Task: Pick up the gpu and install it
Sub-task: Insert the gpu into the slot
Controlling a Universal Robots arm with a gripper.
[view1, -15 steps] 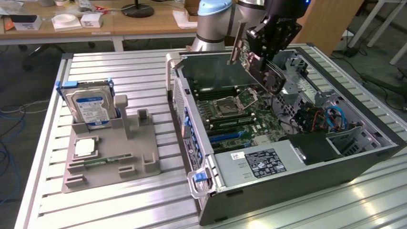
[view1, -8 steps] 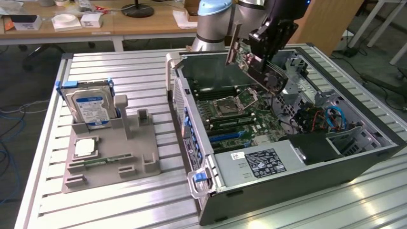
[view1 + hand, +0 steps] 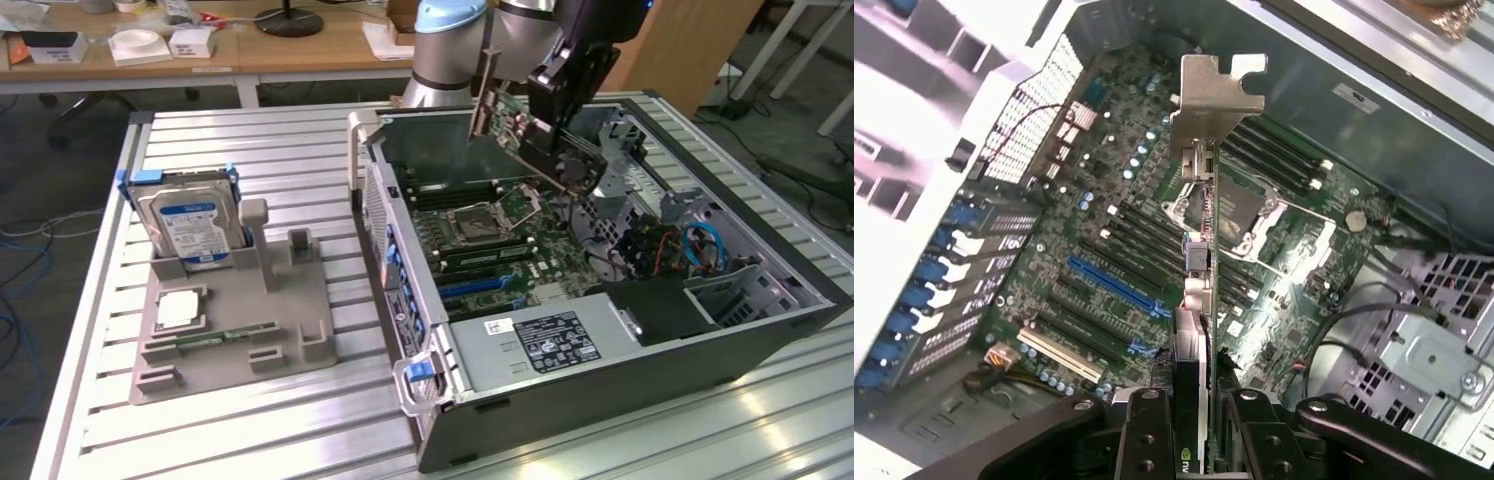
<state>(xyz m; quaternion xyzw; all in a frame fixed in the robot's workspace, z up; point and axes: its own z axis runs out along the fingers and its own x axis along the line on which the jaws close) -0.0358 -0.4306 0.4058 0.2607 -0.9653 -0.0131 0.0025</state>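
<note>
Above the motherboard (image 3: 1054, 250), gpu (image 3: 1199, 300) between fingers (image 3: 1149, 445)

Dark gpu (image 3: 518, 132), tilted, above motherboard (image 3: 527, 255)

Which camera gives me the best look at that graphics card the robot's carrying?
The exterior view: the gpu shows its broad face there, tilted above the open computer case. The wrist view sees it edge-on, silvery bracket at the far end, clamped in the hand.

Labels on the hard drive (image 3: 191, 225) and the power supply (image 3: 549, 343) are unreadable.
</note>
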